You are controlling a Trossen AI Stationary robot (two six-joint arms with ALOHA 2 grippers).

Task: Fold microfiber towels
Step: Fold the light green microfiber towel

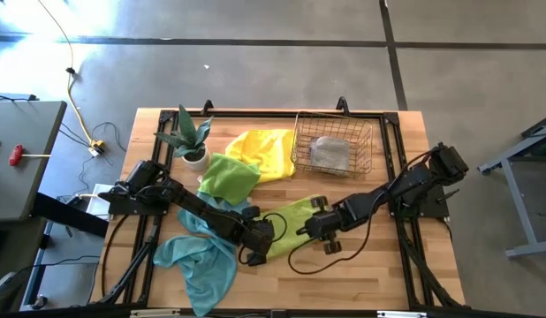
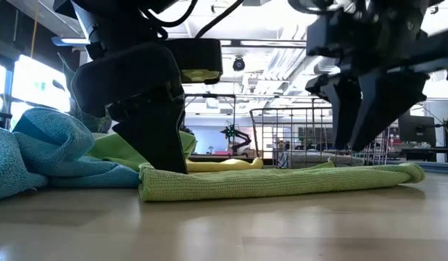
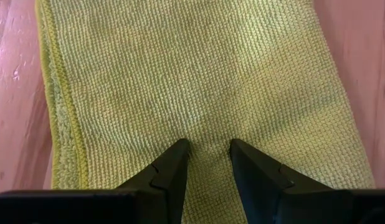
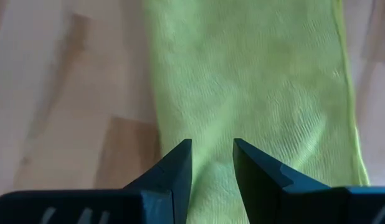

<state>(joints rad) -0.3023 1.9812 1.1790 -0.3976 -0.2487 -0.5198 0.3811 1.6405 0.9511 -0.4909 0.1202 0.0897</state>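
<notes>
Down at the middle of the table (image 1: pixel 379 265), both grippers work one folded lime green towel (image 1: pixel 291 221). The left gripper (image 3: pixel 208 148) has its fingers a narrow gap apart, tips pressed into the cloth at one end, a small ridge of fabric between them. The right gripper (image 4: pixel 211 149) stands at the opposite end, fingers likewise slightly parted and held just above the towel; the cloth is not pinched there. From table height the towel (image 2: pixel 275 181) lies as a flat doubled strip on the wood, the two grippers coming down on it from above.

Behind it, a wire mesh basket (image 1: pixel 333 146) holds a grey towel (image 1: pixel 329 154). A yellow towel (image 1: pixel 260 148) lies just beside the basket, a second green towel (image 1: pixel 227 177) overlaps it, a teal towel (image 1: pixel 198 256) sprawls under the left arm, and a potted plant (image 1: pixel 192 141) stands near the far edge
</notes>
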